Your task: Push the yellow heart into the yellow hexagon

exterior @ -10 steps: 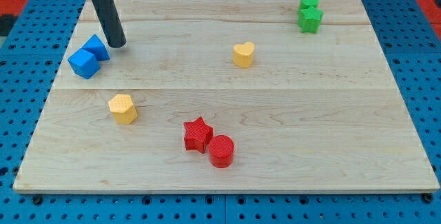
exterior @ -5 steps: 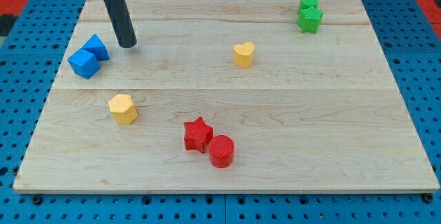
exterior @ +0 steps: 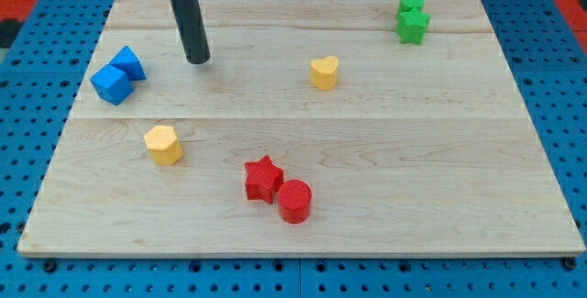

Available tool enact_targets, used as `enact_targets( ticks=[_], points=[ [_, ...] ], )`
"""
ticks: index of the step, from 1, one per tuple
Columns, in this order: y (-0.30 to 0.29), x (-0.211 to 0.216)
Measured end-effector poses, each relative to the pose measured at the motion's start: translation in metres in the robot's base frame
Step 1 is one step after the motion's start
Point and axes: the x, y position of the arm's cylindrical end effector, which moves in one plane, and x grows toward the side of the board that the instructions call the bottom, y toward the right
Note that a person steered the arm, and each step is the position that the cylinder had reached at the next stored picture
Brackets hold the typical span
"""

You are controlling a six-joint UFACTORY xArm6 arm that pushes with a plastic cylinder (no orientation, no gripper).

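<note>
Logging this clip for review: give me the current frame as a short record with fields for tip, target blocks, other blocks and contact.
tip: my tip is in the upper left of the board
yellow heart: right of the tip, apart from it
yellow hexagon: toward the view's lower left of the heart
other blocks: blue pair, red star touching red cylinder, green pair
contact: none

1. There is a single camera view, so no second view overlaps with it.
2. It looks down at a slant onto a wooden board [exterior: 367, 151] from beyond the board's bottom edge.
3. The board's far edge looks narrower than its near edge.
4. The framing is fairly close: the board fills nearly the whole view, with blue pegboard [exterior: 27, 151] at its margins.
5. The dark rod [exterior: 190, 18] enters from the view's top, cut off by the frame.
</note>
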Motion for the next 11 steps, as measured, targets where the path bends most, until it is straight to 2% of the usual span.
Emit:
enact_targets(
  ticks=[3, 5, 6, 7, 8, 9, 10, 11],
  points=[
    [0.038, 0.000],
    [0.090, 0.018],
    [0.141, 0.012],
    [0.142, -0.007],
    [0.210, -0.007],
    [0.218, 0.017],
    [0.151, 0.049],
    [0.146, 0.043]
  ],
)
